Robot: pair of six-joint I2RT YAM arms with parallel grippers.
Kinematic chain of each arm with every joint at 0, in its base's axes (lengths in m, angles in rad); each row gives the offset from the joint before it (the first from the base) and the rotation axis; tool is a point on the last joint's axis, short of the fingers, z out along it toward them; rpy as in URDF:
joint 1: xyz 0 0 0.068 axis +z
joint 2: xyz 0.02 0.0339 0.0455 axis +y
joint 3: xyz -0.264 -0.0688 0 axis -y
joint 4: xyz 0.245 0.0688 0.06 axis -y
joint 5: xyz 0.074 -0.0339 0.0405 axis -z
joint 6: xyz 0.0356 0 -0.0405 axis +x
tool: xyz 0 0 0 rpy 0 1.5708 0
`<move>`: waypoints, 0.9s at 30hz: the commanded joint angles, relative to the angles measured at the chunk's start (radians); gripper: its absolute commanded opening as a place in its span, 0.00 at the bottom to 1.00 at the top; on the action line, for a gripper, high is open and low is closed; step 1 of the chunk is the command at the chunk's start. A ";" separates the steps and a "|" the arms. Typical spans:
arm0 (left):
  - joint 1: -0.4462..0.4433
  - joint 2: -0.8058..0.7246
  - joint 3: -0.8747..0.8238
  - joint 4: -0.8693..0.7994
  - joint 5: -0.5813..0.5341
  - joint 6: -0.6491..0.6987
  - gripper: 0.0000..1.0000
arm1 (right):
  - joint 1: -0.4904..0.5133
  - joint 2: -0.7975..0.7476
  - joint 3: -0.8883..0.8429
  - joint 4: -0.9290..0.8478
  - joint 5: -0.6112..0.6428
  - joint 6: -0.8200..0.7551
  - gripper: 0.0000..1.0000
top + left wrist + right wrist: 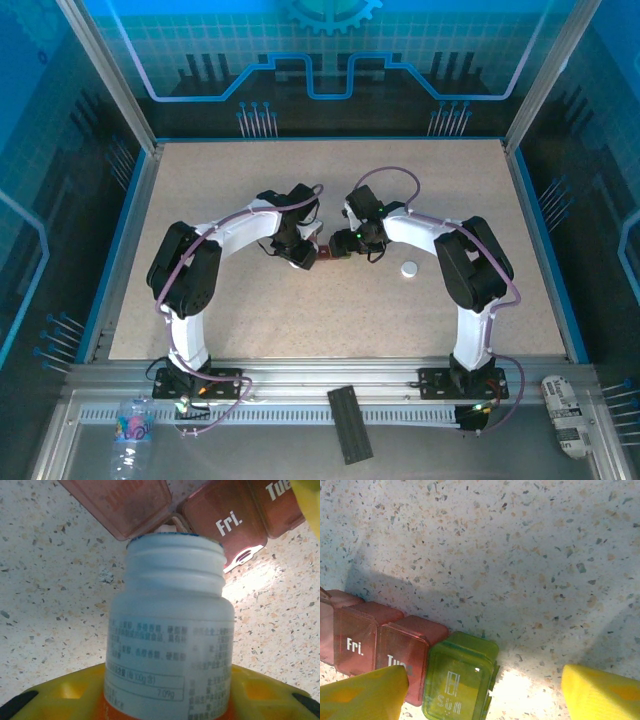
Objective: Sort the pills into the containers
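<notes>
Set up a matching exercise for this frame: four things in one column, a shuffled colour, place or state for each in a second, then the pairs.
Things:
1. bottle
2. white cap
3. Sun compartment
4. Fri compartment

Descriptions:
A. dark red
B. lying on the table beside the right arm
C. green, at the end of the strip
D. uncapped, held in the left gripper

Pairs: 1-D, 2-B, 3-C, 4-A
</notes>
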 commanded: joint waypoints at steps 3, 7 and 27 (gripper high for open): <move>-0.006 0.017 0.036 -0.038 -0.010 0.022 0.00 | 0.014 0.025 -0.007 -0.025 0.003 0.013 0.81; -0.005 0.020 0.045 -0.049 -0.011 0.026 0.00 | 0.014 0.026 -0.006 -0.026 0.002 0.014 0.81; -0.029 0.075 0.115 -0.118 -0.050 0.048 0.00 | 0.014 0.026 -0.013 -0.020 -0.002 0.018 0.81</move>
